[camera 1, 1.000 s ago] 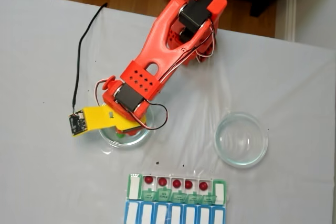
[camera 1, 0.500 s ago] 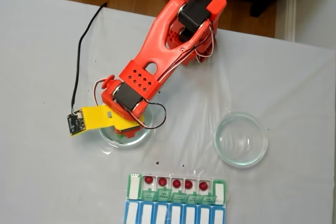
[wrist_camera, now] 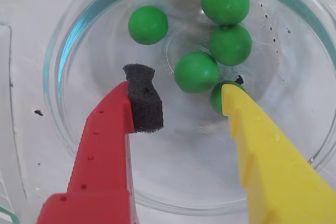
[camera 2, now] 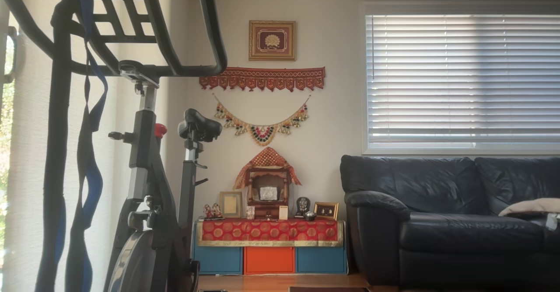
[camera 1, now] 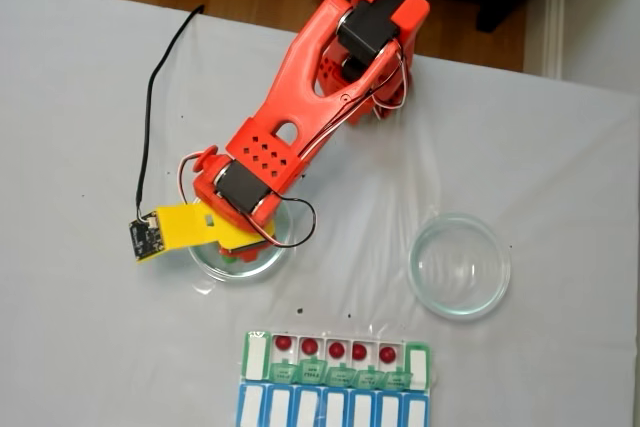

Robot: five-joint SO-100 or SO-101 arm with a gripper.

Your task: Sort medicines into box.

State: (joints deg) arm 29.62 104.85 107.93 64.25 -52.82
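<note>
Now the red-and-yellow two-finger gripper (wrist_camera: pixel 181 95) hangs spread apart and empty over a round clear glass dish (wrist_camera: pixel 68 51).
Five bright green pea-sized balls (wrist_camera: pixel 196 71) lie in the dish in the wrist view, from 11 to 2 o'clock of the fingertips, one partly behind the yellow finger (wrist_camera: pixel 262 150). In the fixed view the flat green-and-blue plastic pill organizer (camera 1: pixel 337 379) sits at the table's 6 o'clock, five dark red balls (camera 1: pixel 336 349) in its green row; a second clear dish (camera 1: pixel 459 265) stands toward 3 o'clock.

5 green balls (wrist_camera: pixel 148 24) sitting in 1 of 2 glass dishes (camera 1: pixel 460 265); 5 red balls (camera 1: pixel 336 350) lying in 1 box (camera 1: pixel 335 383).
</note>
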